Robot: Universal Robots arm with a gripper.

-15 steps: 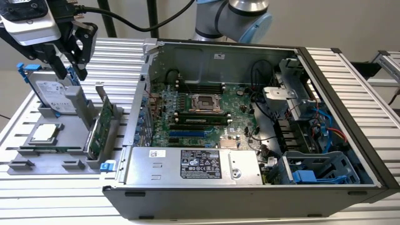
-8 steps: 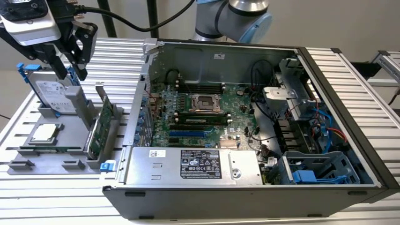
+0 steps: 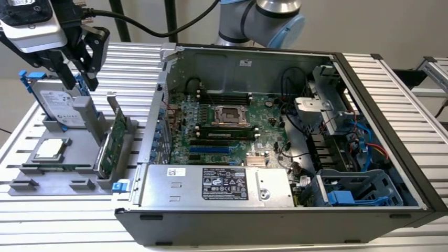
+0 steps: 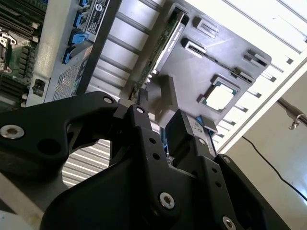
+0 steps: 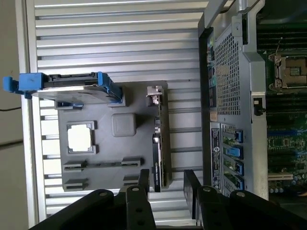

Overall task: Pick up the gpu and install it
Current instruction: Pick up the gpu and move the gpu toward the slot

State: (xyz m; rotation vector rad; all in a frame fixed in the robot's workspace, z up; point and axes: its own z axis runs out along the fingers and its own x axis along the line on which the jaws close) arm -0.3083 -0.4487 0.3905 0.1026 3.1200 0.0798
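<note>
Your hand (image 3: 81,81) hangs open, empty, over the gray tray (image 3: 70,181). The gpu (image 3: 112,140) stands on edge in that tray, prob. untouched, just beside the PC case (image 3: 280,220).

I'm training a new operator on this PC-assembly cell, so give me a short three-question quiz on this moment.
1. True or false: the claw is holding the gpu.
2. Where is the gpu? A) seated on the motherboard; B) standing on edge in the grey holder beside the case; C) lying flat on the table.
3. Fill in: the processor chip lies ___ on the holder; the hard drive stands upright.
Key: 1 false, claw open and empty; 2 B; 3 flat.
</note>
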